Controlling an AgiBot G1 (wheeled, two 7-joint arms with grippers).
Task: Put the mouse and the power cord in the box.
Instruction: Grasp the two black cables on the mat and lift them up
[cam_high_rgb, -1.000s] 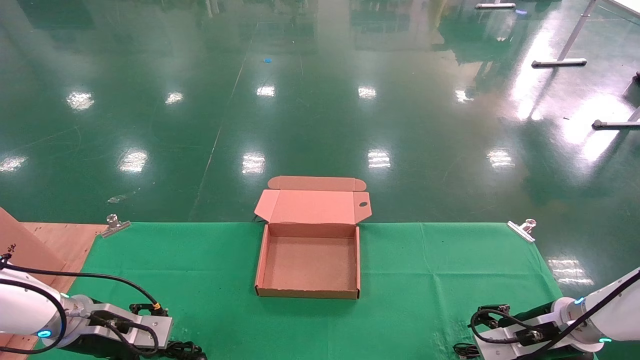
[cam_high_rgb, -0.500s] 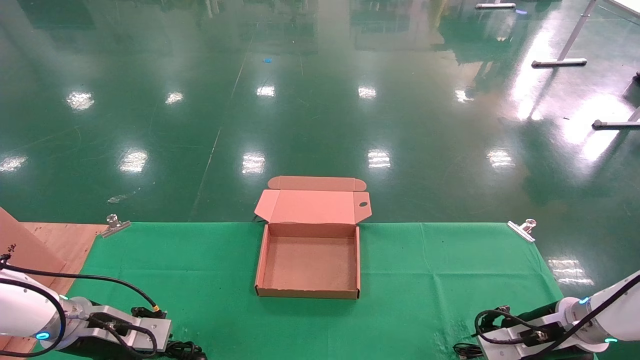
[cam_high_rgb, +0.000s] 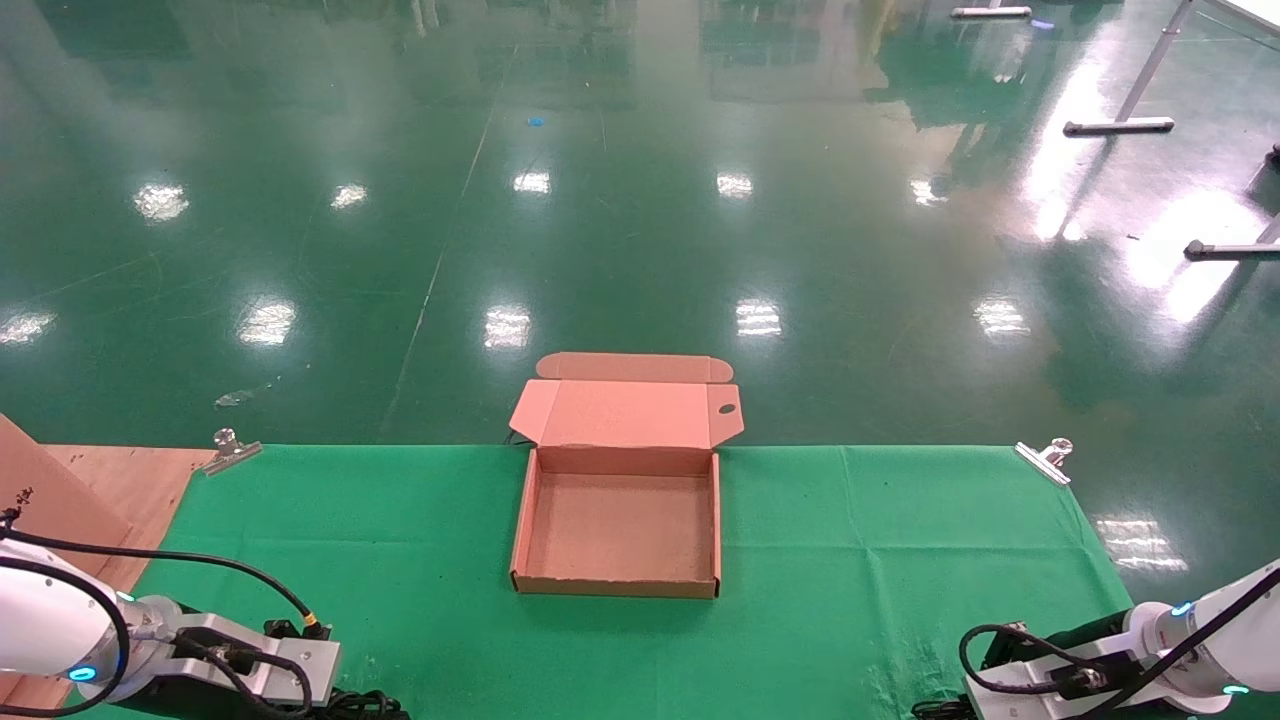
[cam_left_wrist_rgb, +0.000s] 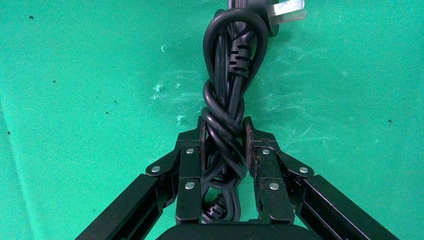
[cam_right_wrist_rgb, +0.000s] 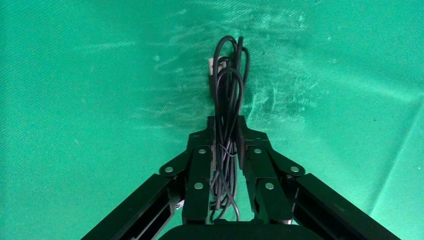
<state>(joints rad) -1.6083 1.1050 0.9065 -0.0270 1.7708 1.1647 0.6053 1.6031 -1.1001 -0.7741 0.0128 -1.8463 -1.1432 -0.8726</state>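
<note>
The brown cardboard box (cam_high_rgb: 520, 540) sits open at the middle of the green cloth, its flap lid (cam_high_rgb: 625, 412) leaning back. In the left wrist view my left gripper (cam_left_wrist_rgb: 223, 129) is shut on the power cord (cam_left_wrist_rgb: 226, 107), a thick twisted black bundle on the cloth, with the plug's metal prongs (cam_left_wrist_rgb: 287, 11) past its far end. My right gripper (cam_right_wrist_rgb: 226, 123) is shut on the mouse's thin black wire (cam_right_wrist_rgb: 228, 95), bundled in loops. The mouse body is hidden. In the head view both arms sit at the near edge, left (cam_high_rgb: 250, 670) and right (cam_high_rgb: 1060, 675).
Green cloth (cam_high_rgb: 860, 540) covers the table, held by metal clips at the far left corner (cam_high_rgb: 228, 448) and far right corner (cam_high_rgb: 1045, 458). A wooden board (cam_high_rgb: 110, 480) lies at the far left. Beyond the table's far edge is shiny green floor.
Both arms have slid a little toward the near edge of the table. The box has not moved.
</note>
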